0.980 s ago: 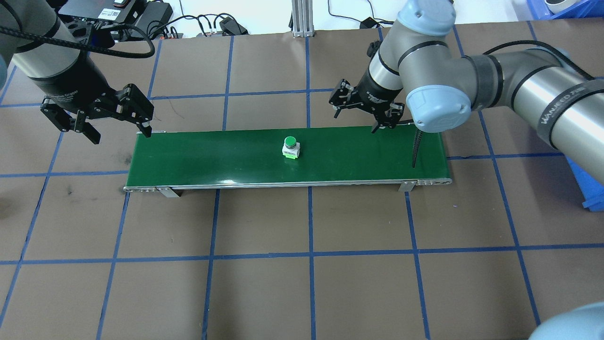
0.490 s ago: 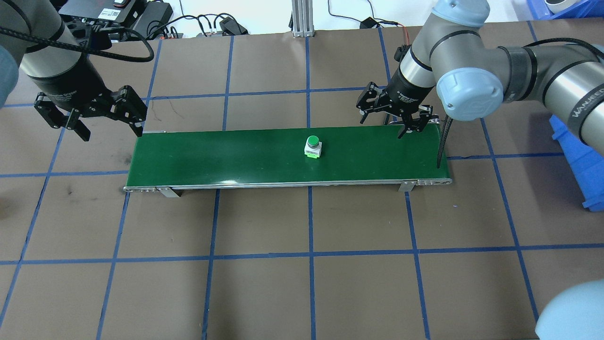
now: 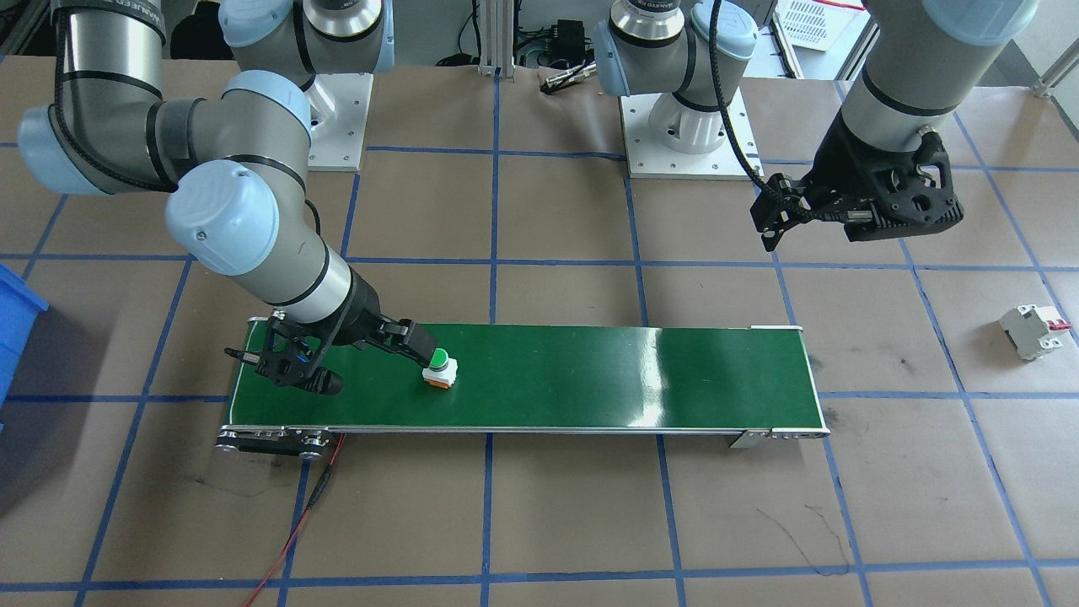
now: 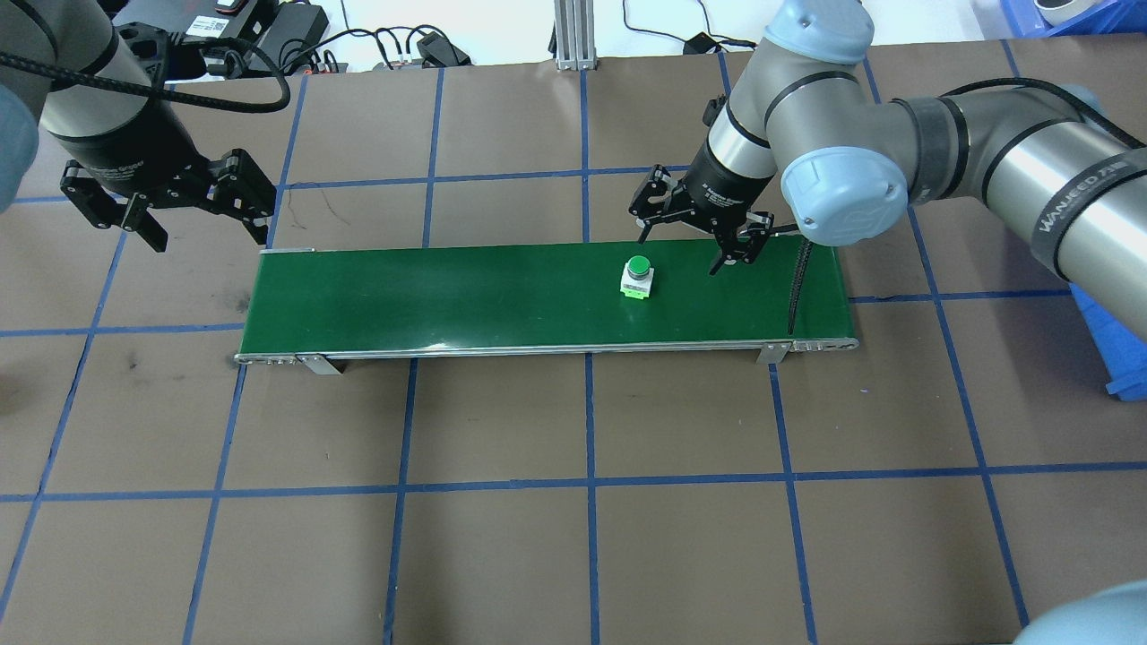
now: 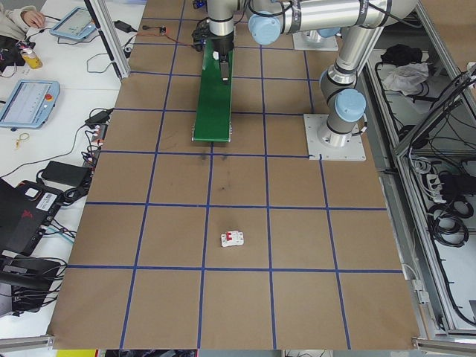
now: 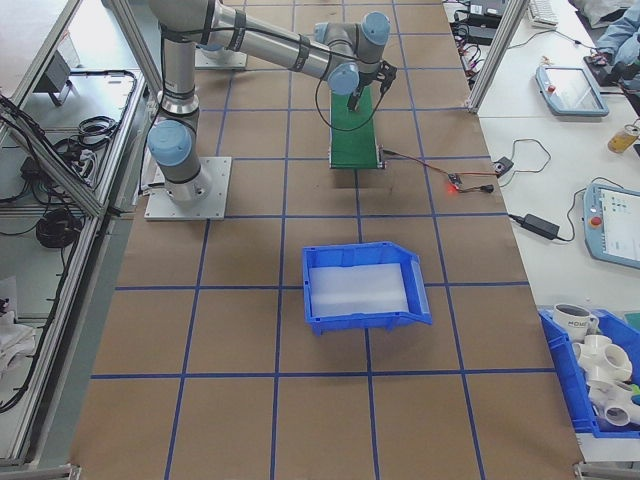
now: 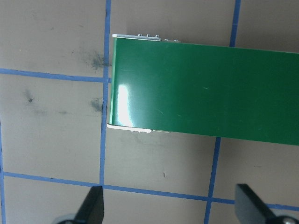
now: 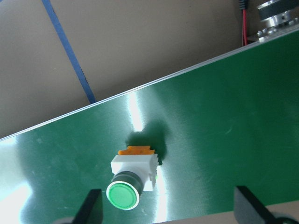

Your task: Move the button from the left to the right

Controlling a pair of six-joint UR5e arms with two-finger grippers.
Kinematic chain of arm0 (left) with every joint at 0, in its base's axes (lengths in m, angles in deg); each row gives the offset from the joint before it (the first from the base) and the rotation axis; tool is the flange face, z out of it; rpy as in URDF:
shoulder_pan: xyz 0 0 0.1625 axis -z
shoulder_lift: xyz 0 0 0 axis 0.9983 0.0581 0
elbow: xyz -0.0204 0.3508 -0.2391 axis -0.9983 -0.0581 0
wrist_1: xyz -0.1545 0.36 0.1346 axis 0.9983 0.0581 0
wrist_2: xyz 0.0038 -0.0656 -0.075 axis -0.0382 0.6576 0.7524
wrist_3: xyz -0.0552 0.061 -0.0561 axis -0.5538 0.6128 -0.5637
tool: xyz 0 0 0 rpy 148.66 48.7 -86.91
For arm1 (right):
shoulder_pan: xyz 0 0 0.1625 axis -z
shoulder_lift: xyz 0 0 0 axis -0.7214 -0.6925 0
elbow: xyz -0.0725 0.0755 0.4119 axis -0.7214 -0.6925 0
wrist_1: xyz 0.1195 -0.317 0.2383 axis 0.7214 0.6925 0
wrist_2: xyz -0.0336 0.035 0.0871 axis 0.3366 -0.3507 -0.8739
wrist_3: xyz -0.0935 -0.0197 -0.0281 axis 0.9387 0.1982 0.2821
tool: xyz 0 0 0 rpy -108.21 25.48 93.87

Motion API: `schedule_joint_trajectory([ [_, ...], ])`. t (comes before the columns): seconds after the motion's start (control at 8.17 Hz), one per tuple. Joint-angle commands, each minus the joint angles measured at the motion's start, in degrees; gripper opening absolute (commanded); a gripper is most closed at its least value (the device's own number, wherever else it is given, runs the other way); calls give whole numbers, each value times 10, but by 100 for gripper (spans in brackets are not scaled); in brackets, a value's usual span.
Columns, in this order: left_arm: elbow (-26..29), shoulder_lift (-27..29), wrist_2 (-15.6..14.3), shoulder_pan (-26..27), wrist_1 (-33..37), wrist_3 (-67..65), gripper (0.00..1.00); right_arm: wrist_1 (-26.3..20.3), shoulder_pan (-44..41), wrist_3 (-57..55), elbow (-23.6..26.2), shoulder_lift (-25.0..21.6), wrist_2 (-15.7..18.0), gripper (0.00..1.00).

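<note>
The button, with a green cap, white body and orange base, stands upright on the green conveyor belt, right of its middle. My right gripper hovers open just behind and to the right of it, one fingertip close to the cap. In the right wrist view the button sits low, just inside the left finger. The front view shows the same finger touching or nearly touching the button. My left gripper hangs open above the belt's left end and holds nothing.
A white circuit breaker with a red lever lies on the table beyond the belt's left end. A blue bin stands off the right end. A black cable dangles from the right arm over the belt. A red wire trails near the belt.
The button has travelled rightward along the belt. My right gripper swung right, then came back left beside it. My left gripper drifted slightly back and left.
</note>
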Motion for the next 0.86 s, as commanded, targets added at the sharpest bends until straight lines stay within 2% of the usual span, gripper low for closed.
schedule_joint_trajectory([
  [0.0,-1,-2,2,5,-3,-1,100,22,-12,-2,1,15,23,100],
  [0.24,6,-6,3,6,-3,0,100,39,-13,25,2,38,28,100],
  [0.37,2,-6,4,6,-3,0,100,43,-13,38,6,43,44,97],
  [0.49,-1,-6,3,6,-3,0,100,43,-12,69,15,50,79,91],
  [0.61,-1,-5,2,6,-4,0,100,44,-12,90,15,54,96,75],
  [0.73,-1,-3,3,6,-3,0,100,38,-12,131,15,54,129,54],
])
